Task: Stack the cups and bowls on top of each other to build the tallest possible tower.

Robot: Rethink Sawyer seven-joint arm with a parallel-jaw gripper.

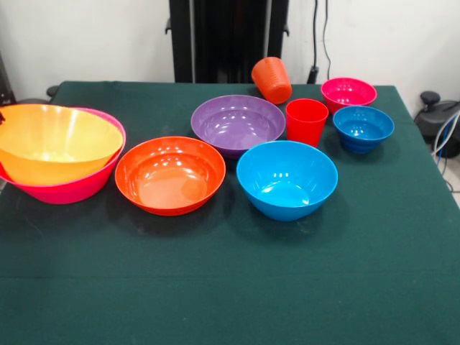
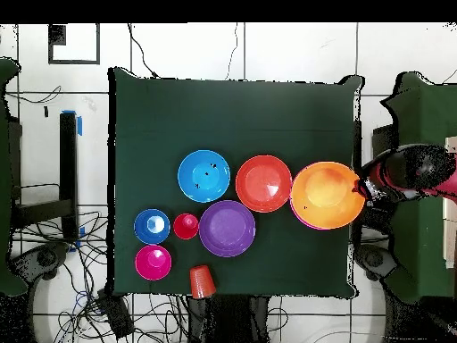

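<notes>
The big yellow-orange bowl [image 1: 57, 144] [image 2: 328, 195] sits nested inside the big pink bowl [image 1: 72, 190] at one table edge. A shallow red-orange bowl [image 1: 170, 175] [image 2: 263, 183], the purple bowl [image 1: 238, 123] [image 2: 227, 228] and the medium blue bowl [image 1: 287, 178] [image 2: 203, 175] stand apart mid-table. The red cup [image 1: 306, 122] [image 2: 186, 226] stands upright beside the small blue bowl [image 1: 363, 128] [image 2: 152, 226] and the small magenta bowl [image 1: 348, 93] [image 2: 153, 262]. The orange cup [image 1: 272, 79] [image 2: 203, 281] lies tipped on its side. The gripper shows in the overhead view beside the nested big bowls.
The table [image 1: 230, 287] [image 2: 223, 107] wears a dark green cloth. The robot's red and black gripper [image 2: 406, 170] reaches in at the table edge next to the nested big bowls. Cables lie on the floor around the table.
</notes>
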